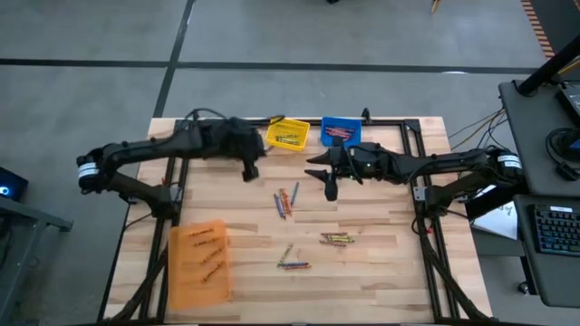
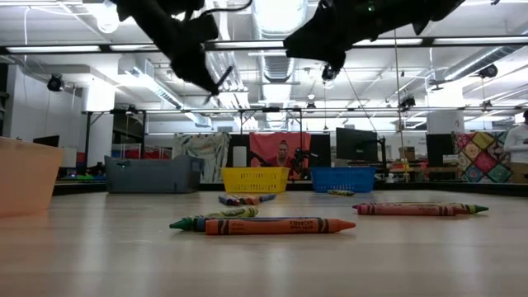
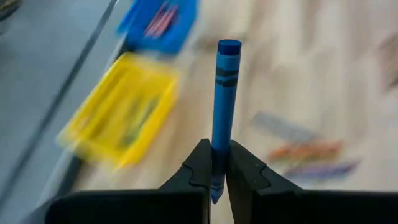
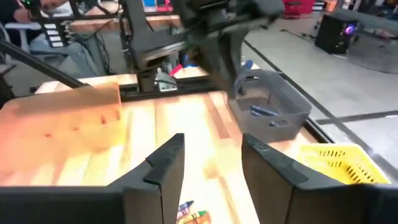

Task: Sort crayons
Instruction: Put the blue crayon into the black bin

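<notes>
My left gripper (image 1: 250, 169) hangs above the table's far left part, shut on a blue crayon (image 3: 225, 93). My right gripper (image 1: 331, 187) hovers open above the table's middle, nothing between its fingers (image 4: 165, 163). Loose crayons lie flat on the wood in three groups: one at the middle (image 1: 285, 200), one toward the right (image 1: 337, 238), one nearer the front (image 1: 291, 263). In the low view, an orange crayon (image 2: 279, 225) and a green one (image 2: 213, 218) lie closest. My left gripper pinches the blue crayon between its two fingers near the crayon's pointed end (image 3: 218, 152). The fingers lie along it. The rest of the crayon sticks out forward past the fingertips, flat end (image 3: 229, 46) farthest away. It is lifted clear of the table.
At the far edge stand a yellow bin (image 1: 287, 135) and a blue bin (image 1: 341, 131), each with crayons in it. A grey bin (image 4: 273, 106) with blue crayons sits left of them. An orange bin (image 1: 200, 263) stands at the near left. Bare wood lies between the crayon groups.
</notes>
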Controlling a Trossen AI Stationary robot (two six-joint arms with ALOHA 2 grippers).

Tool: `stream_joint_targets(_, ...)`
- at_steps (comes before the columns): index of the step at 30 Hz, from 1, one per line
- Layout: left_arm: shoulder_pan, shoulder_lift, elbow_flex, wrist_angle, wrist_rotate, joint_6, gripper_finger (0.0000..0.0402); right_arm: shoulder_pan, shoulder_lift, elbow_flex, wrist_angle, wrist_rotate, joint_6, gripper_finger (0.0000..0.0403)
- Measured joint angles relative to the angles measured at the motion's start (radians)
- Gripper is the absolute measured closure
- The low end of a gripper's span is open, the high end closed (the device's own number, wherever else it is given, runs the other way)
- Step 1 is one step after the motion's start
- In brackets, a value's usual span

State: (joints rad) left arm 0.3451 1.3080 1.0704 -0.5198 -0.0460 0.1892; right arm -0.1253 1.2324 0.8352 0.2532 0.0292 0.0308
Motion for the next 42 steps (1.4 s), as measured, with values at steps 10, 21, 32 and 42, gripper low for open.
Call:
stream_joint_targets(10, 0.304, 0.066, 0.159, -0.312, -0.03, 0.254, 0.04, 0.0, 0.0, 0.005, -0.047, 0.0, -0.038, 0.0264)
stream_joint_targets(21, 0.517, 0.285, 0.235, -0.487, -0.036, 0.324, 0.04, -0.002, 0.0, 0.005, -0.086, 0.0, -0.085, 0.0268)
stream_joint_targets(32, 0.547, 0.48, 0.245, -0.522, -0.153, 0.387, 0.04, -0.002, 0.0, 0.005, -0.106, 0.0, -0.094, 0.026)
stream_joint_targets(42, 0.55, 0.538, 0.245, -0.515, -0.286, 0.375, 0.0359, -0.002, 0.001, 0.005, -0.123, 0.0, -0.07, 0.0264)
